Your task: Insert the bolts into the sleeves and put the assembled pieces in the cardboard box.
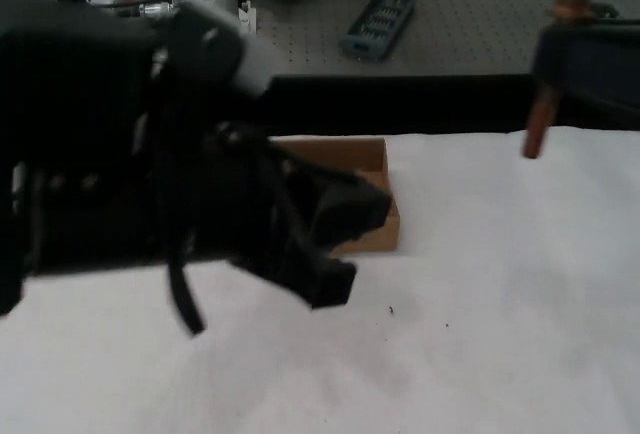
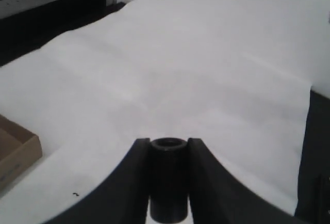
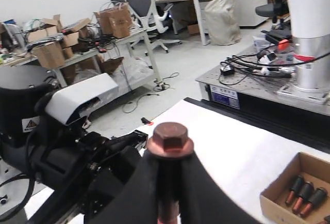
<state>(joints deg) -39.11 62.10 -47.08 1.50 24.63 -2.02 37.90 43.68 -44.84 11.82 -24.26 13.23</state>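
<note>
My left gripper (image 2: pixel 168 144) is shut on a black sleeve (image 2: pixel 167 182) held upright above the white sheet (image 2: pixel 196 69). The left arm (image 1: pixel 150 154) stands in front of the cardboard box (image 1: pixel 350 152), whose corner (image 2: pixel 20 149) lies beside that gripper. At the far right my right gripper (image 1: pixel 548 59) is shut on a copper bolt (image 1: pixel 537 129) that hangs above the sheet. Its hex head (image 3: pixel 169 137) sticks out between the fingers. Assembled pieces (image 3: pixel 304 190) lie inside the box (image 3: pixel 281 190).
A blue rack (image 1: pixel 378 22) rests on the perforated bench behind the sheet. A white arm base (image 3: pixel 309 28) with cables stands beyond the box. The white sheet (image 1: pixel 480 334) spreads open in front and to the right.
</note>
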